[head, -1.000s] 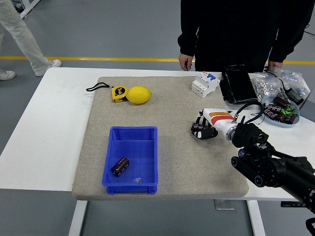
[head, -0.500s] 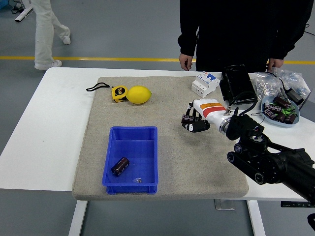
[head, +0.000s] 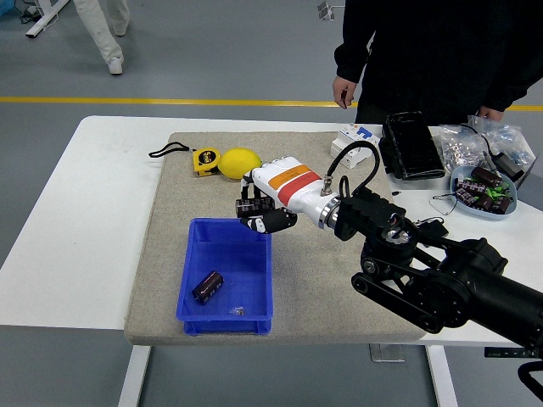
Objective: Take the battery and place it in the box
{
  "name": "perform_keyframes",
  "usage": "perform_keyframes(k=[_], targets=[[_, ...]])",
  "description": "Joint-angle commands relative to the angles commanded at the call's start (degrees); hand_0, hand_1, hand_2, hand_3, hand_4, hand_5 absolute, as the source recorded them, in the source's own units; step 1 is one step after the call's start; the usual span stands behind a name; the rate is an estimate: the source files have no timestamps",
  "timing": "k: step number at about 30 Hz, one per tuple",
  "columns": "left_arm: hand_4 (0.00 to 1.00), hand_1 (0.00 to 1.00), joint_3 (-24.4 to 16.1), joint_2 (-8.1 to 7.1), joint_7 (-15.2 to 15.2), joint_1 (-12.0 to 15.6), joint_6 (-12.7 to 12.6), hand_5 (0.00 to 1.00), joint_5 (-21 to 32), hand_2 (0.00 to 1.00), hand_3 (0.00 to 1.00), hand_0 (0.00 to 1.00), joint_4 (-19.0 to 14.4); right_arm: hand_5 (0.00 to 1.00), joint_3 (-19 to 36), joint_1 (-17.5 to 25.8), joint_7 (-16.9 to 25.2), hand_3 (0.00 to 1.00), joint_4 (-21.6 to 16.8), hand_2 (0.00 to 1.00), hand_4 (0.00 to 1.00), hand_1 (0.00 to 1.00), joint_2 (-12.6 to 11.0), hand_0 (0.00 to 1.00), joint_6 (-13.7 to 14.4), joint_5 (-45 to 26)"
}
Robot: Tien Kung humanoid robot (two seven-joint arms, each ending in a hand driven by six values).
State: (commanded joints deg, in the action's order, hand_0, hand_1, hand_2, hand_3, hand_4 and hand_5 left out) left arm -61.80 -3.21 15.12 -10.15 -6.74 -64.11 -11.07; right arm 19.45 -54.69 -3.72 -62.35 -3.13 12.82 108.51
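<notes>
My right hand [head: 257, 209], white with an orange band, is shut on a dark cylindrical battery [head: 249, 204] and holds it just above the far right corner of the blue box [head: 254, 292]. The box sits on the grey mat [head: 322, 280] at front left. Another dark battery [head: 207, 286] lies inside the box, with a small part beside it. The left arm is out of view.
A lemon [head: 238, 160] and yellow tape measure [head: 204, 160] lie on the mat behind the box. A white breaker [head: 354, 138], a black case [head: 411, 146] and a bowl of batteries [head: 484, 188] stand at right. A person in black stands behind the table.
My right hand has carried the battery left across the mat, from the right side to the far right corner of the blue box. The person behind the table shifted to the right.
</notes>
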Motion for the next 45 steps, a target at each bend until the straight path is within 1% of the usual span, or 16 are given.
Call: perform_keyframes(k=[5, 6, 9, 11, 12, 17, 18, 23, 24, 30, 32, 35, 36, 41, 42, 45], targets=[[0.633, 0.685, 0.16, -0.16, 0.15, -0.15, 0.01, 0.541, -0.06, 0.669, 0.585, 0.722, -0.09, 0.27, -2.53, -0.89, 1.01, 0.473, -4.0, 0.434, 0.704, 0.345, 0.65, 0.197, -4.11, 0.38], [0.633, 0.685, 0.17, -0.19, 0.17, -0.17, 0.0, 0.541, -0.07, 0.669, 0.585, 0.722, -0.1, 0.324, -2.83, -1.02, 1.08, 0.544, -4.25, 0.51, 0.822, 0.438, 0.7, 0.35, -4.65, 0.33], [0.633, 0.685, 0.05, -0.32, 0.26, -0.21, -0.05, 0.541, -0.25, 0.669, 0.585, 0.722, -0.14, 0.324, -3.65, -1.32, 2.15, 0.544, -4.53, 0.51, 0.822, 0.438, 0.86, 0.35, -6.74, 0.01], [0.633, 0.685, 0.29, -0.41, 0.25, -0.23, -0.08, 0.541, -0.05, 0.669, 0.585, 0.722, -0.19, 0.324, -3.7, -1.21, 2.83, 0.544, -4.32, 0.51, 0.822, 0.438, 0.82, 0.35, -6.88, -0.02], [0.636, 0.684, 0.35, -0.44, 0.26, -0.23, -0.11, 0.545, 0.02, 0.67, 0.584, 0.722, -0.21, 0.379, -3.64, -1.15, 2.98, 0.751, -4.16, 0.714, 0.944, 0.61, 0.81, 0.47, -6.94, -0.04], [0.636, 0.684, 0.65, -0.57, 0.31, -0.16, -0.07, 0.545, 0.09, 0.67, 0.584, 0.722, -0.28, 0.379, -2.66, -1.17, 3.35, 0.751, -3.65, 0.714, 0.944, 0.61, 0.67, 0.47, -7.43, 0.11], [0.634, 0.684, 0.57, -0.58, 0.34, -0.12, -0.05, 0.543, -0.06, 0.669, 0.585, 0.722, -0.28, 0.445, -2.37, -1.19, 3.46, 0.927, -3.62, 0.819, 0.998, 0.685, 0.66, 0.612, -7.26, -0.03], [0.634, 0.684, 0.24, -0.51, 0.4, 0.04, -0.02, 0.543, -0.51, 0.669, 0.585, 0.722, -0.28, 0.445, -0.35, -0.61, 3.65, 0.927, -3.57, 0.819, 0.998, 0.685, 0.44, 0.612, -6.19, 0.16], [0.635, 0.685, 0.19, -0.49, 0.4, 0.06, -0.01, 0.546, -0.57, 0.67, 0.584, 0.722, -0.27, 0.466, 0.29, -0.42, 3.57, 0.956, -3.58, 0.827, 0.998, 0.7, 0.32, 0.64, -6.16, 0.37], [0.632, 0.688, 0.2, -0.43, 0.22, 0.03, -0.15, 0.542, -0.18, 0.672, 0.585, 0.722, -0.19, 0.471, 9.05, 1.36, 3.5, 0.946, -2.72, 0.83, 0.998, 0.713, -1.7, 0.663, -5.29, 1.09], [0.632, 0.688, 0.28, -0.44, 0.19, 0.01, -0.15, 0.542, -0.05, 0.672, 0.585, 0.722, -0.17, 0.471, 10.79, 1.69, 3.61, 0.946, -2.42, 0.83, 0.998, 0.713, -2.21, 0.663, -4.97, 0.57], [0.632, 0.688, 0.7, -0.43, 0.06, -0.17, -0.19, 0.542, 0.59, 0.672, 0.585, 0.722, -0.15, 0.471, 15.28, 2.93, 3.93, 0.946, -1.13, 0.83, 0.998, 0.713, -3.79, 0.663, -4.59, -2.81], [0.633, 0.687, 0.93, -0.42, -0.01, -0.25, -0.21, 0.544, 0.87, 0.672, 0.585, 0.723, -0.14, 0.483, 16.76, 3.39, 4.12, 0.927, -0.66, 0.85, 0.998, 0.753, -4.3, 0.714, -4.43, -4.46], [0.633, 0.687, 1.4, -0.27, -0.35, -0.54, -0.39, 0.544, 1.84, 0.672, 0.585, 0.723, -0.02, 0.483, 22.96, 6.47, 6.08, 0.927, 0.87, 0.85, 0.998, 0.753, -7.41, 0.714, -4.65, -16.25], [0.633, 0.688, 1.46, -0.23, -0.45, -0.55, -0.42, 0.545, 1.98, 0.673, 0.585, 0.721, 0.01, 0.648, 24.11, 7.41, 6.69, 0.928, 0.77, 0.892, 0.998, 0.825, -8.11, 0.809, -4.99, -18.86], [0.633, 0.688, 1.53, -0.03, -0.65, -0.52, -0.53, 0.545, 2.25, 0.673, 0.585, 0.721, 0.1, 0.648, 28.03, 11.12, 8.04, 0.928, -0.49, 0.892, 0.998, 0.825, -9.49, 0.809, -5.93, -26.31]])
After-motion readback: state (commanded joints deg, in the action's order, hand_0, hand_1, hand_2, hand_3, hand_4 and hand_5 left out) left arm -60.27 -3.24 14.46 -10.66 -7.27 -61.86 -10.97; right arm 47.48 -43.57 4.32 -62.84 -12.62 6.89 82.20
